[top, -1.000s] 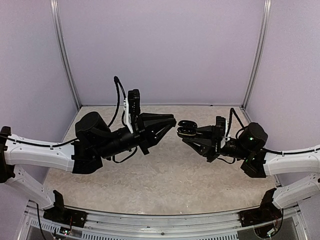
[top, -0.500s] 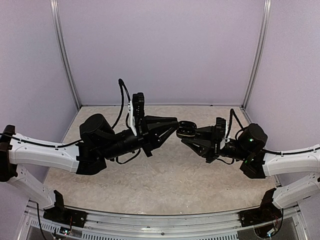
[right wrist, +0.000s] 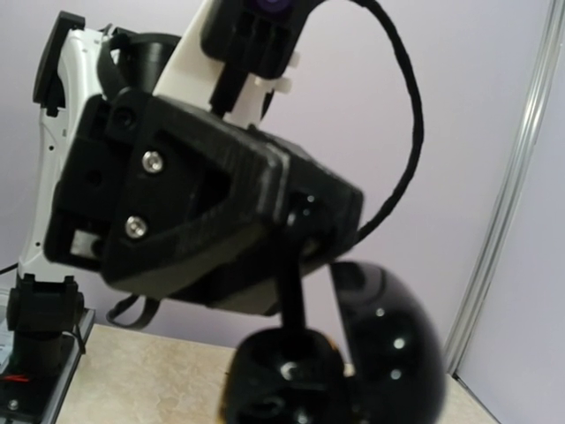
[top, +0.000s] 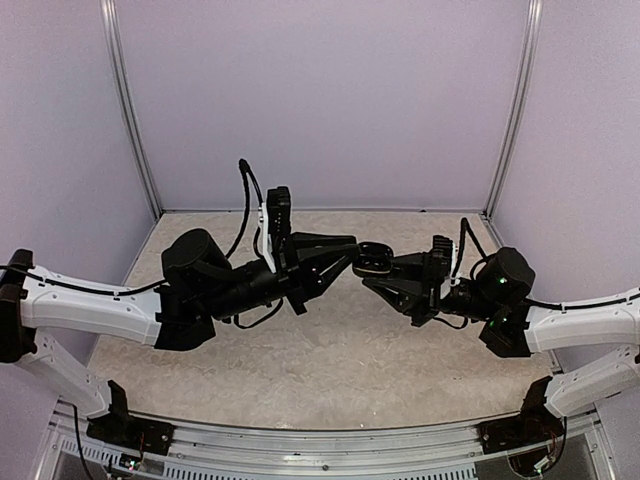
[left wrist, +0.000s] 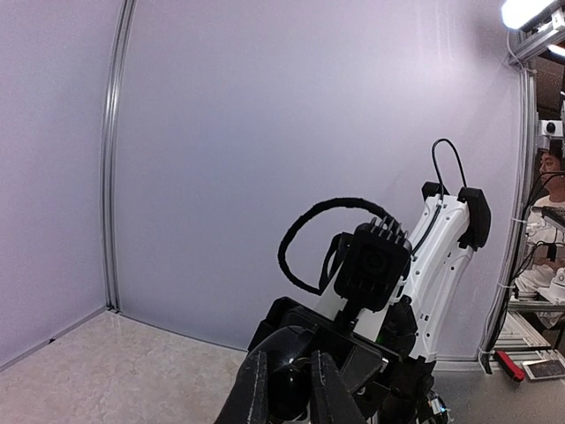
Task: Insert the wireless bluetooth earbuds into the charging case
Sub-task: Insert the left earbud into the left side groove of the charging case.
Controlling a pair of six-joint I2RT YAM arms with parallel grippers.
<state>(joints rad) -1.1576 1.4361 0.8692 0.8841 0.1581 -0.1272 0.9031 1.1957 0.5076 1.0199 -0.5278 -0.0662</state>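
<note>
Both arms are raised above the table and meet in mid-air. My right gripper (top: pixel 385 266) is shut on a glossy black charging case (top: pixel 374 256), held with its lid open. In the right wrist view the case (right wrist: pixel 287 375) fills the bottom, its lid (right wrist: pixel 393 344) standing at the right, and it hides my own fingers. My left gripper (top: pixel 350 246) is shut on a black earbud (right wrist: pixel 295 283), whose stem points down into the case's opening. In the left wrist view my left gripper (left wrist: pixel 287 375) frames the glossy case (left wrist: pixel 290 399). No white earbuds are in view.
The speckled beige table (top: pixel 330 350) lies well below both grippers. Lilac walls with metal corner posts (top: pixel 133 110) close in the back and sides. The right arm's wrist camera (left wrist: pixel 371 265) and cable loop sit close in front of the left fingers.
My left gripper has moved only slightly right, close at the case held by my right gripper. In the last half second there is almost no movement.
</note>
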